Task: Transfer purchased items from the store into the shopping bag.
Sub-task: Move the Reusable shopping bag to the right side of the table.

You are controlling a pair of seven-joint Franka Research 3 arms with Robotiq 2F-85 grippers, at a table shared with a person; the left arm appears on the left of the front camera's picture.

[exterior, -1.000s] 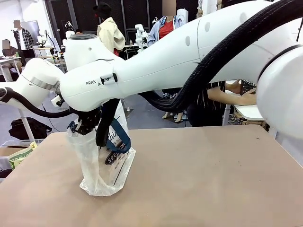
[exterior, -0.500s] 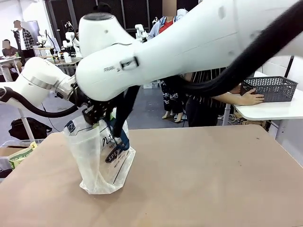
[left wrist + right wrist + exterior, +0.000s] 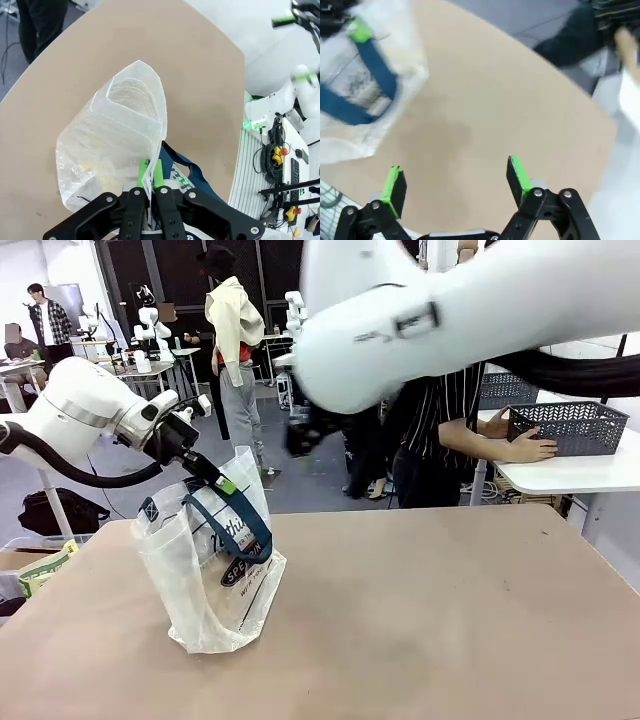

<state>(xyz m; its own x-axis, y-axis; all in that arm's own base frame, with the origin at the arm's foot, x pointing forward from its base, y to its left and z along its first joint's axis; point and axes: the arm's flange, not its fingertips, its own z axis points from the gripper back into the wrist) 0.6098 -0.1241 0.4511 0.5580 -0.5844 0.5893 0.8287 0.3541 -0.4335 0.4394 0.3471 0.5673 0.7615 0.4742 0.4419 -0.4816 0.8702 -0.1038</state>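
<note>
My left tool (image 3: 150, 176) pinched the shopping bag (image 3: 215, 570) rim, holding it open on the tabletop (image 3: 450, 620), my right tool (image 3: 455, 182) hung spread and empty; the store basket (image 3: 568, 427) sat far off, transfers seemingly remaining.

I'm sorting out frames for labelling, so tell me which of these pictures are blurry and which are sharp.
Front view: shopping bag sharp, right arm smeared by motion. Left wrist view: crisp, left pincer shut on the bag's edge. Right wrist view: soft all over, open right pincer clearest.
</note>
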